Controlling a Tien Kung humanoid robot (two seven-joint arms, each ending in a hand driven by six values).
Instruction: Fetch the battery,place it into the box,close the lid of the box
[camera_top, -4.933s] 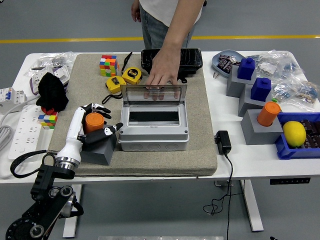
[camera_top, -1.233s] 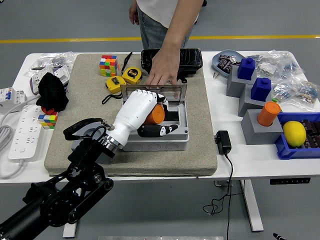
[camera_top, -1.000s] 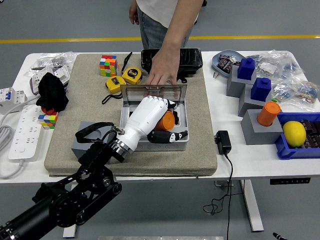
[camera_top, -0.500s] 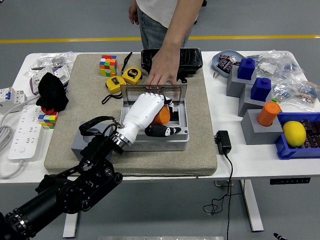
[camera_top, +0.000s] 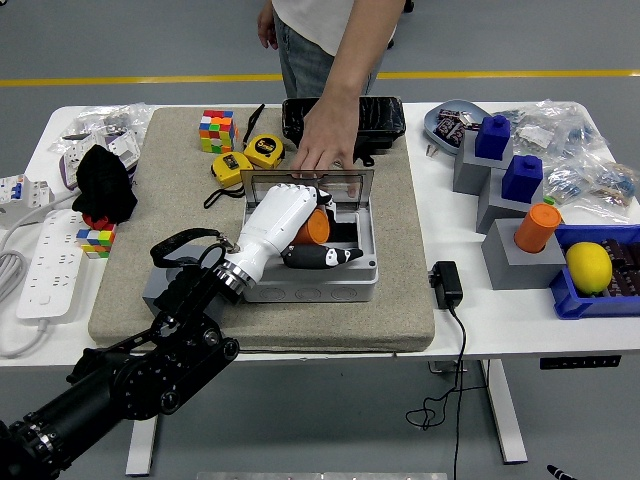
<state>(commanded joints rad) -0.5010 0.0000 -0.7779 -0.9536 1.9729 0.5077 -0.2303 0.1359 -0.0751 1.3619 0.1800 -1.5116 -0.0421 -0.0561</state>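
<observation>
The white five-fingered left hand (camera_top: 283, 222) is closed round the orange cylindrical battery (camera_top: 311, 229), held over the opening of the grey plastic box (camera_top: 310, 280) w/ its clear hinged lid (camera_top: 310, 184) propped up by a person's hand (camera_top: 322, 152). Whether the battery touches the box floor can't be judged. It should be lowered fully, released gently, then the lid shut.

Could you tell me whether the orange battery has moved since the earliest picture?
Yes. The orange battery, in the left robot hand, went rightward from the grey block to over the box.
</observation>
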